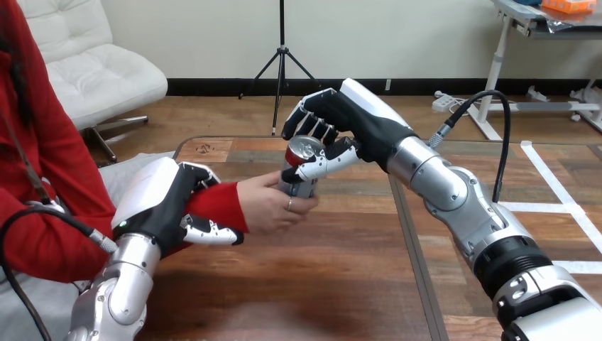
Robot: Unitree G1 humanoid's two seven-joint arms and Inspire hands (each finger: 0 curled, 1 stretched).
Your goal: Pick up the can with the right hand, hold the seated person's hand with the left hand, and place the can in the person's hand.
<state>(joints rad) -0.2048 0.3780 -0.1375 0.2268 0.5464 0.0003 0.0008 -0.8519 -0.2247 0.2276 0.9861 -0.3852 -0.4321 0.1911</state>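
Observation:
A silver can (302, 165) with a red band near its top stands upright in the person's hand (273, 204), above the middle of the table. My right hand (339, 122) reaches in from the right, its thumb against the can's upper part and its fingers still partly open above the can. My left hand (167, 202) is at the left, its fingers and thumb wrapped round the person's wrist in the red sleeve. The person's fingers close round the can's lower part.
The wooden table (319, 284) stretches below the hands, with a seam running down its right half. The person sits at the left side, their forearm over the table's left edge.

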